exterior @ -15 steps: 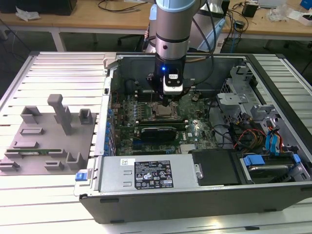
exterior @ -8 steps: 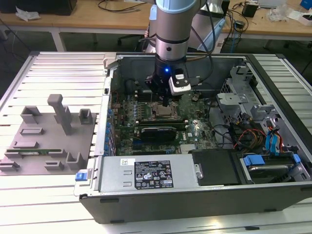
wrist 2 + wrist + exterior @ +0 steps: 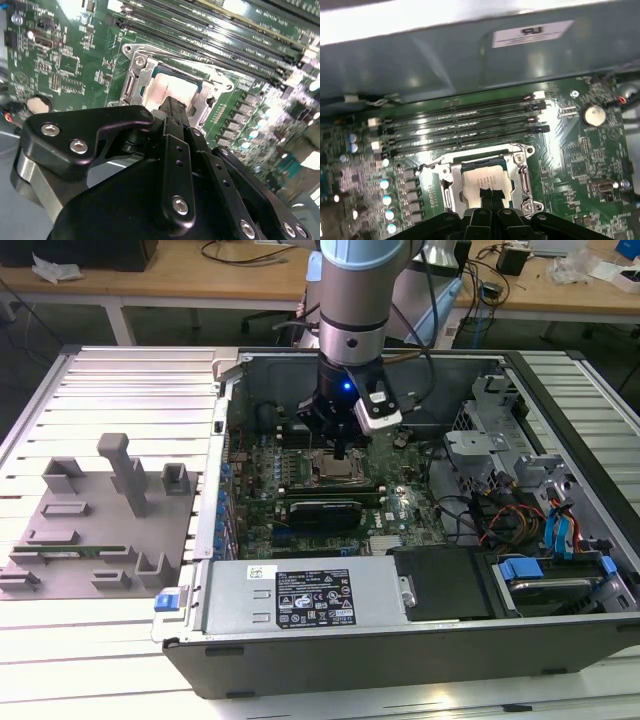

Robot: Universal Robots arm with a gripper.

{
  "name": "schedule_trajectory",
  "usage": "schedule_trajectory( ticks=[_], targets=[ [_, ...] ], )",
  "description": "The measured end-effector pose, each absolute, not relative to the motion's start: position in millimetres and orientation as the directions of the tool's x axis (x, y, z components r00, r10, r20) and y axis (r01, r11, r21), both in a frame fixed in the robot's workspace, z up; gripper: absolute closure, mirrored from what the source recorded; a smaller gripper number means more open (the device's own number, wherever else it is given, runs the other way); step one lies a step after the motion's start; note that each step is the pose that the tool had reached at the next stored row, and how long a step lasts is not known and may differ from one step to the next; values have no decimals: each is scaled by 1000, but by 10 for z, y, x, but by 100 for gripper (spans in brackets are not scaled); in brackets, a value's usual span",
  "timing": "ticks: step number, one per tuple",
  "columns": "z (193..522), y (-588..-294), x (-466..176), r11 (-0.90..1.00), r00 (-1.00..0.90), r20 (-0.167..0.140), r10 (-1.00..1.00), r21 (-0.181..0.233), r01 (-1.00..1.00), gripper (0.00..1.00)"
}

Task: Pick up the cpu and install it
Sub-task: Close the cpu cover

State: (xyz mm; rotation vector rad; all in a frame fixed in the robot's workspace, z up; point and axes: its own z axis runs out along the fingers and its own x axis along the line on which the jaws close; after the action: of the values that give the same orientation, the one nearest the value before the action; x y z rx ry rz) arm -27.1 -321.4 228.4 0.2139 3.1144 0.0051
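The cpu (image 3: 481,177) lay flat in the metal socket frame (image 3: 524,172) on the green motherboard (image 3: 580,155), beside 4 memory slots (image 3: 465,131). Directly above it was the gripper (image 3: 487,193), fingers pressed together and pinching nothing, inside the open computer case (image 3: 420,665).

In both wrist views the gripper (image 3: 491,193) (image 3: 172,106) hides one edge of the cpu (image 3: 481,178) (image 3: 167,89); the picture's edge cuts off the gripper's body. You cannot tell whether the two touch.
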Motion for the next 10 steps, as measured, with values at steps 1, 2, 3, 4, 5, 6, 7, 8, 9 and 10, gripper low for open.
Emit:
schedule_trajectory(
  ticks=[1,2,3,4,5,6,7,8,9,10],
  targets=[
    [2284,-3214,-271,992,-992,-19,127,-3,127,89],
    [2284,-3214,-271,993,-993,-19,117,-7,117,89],
    [2284,-3215,-271,994,-993,-19,113,-8,113,89],
    [2284,-3214,-272,994,-993,-19,113,-8,113,89],
    [2284,-3214,-272,994,-993,-19,113,-8,113,89],
    [2284,-3214,-274,994,-993,-19,113,-8,113,89],
    [2280,-3213,-280,994,-993,-19,113,-8,113,89],
    [2275,-3213,-284,994,-993,-19,113,-8,113,89],
    [2269,-3214,-293,994,-993,-19,113,-8,113,89],
    [2261,-3214,-302,994,-993,-19,113,-8,113,89]
  ],
)
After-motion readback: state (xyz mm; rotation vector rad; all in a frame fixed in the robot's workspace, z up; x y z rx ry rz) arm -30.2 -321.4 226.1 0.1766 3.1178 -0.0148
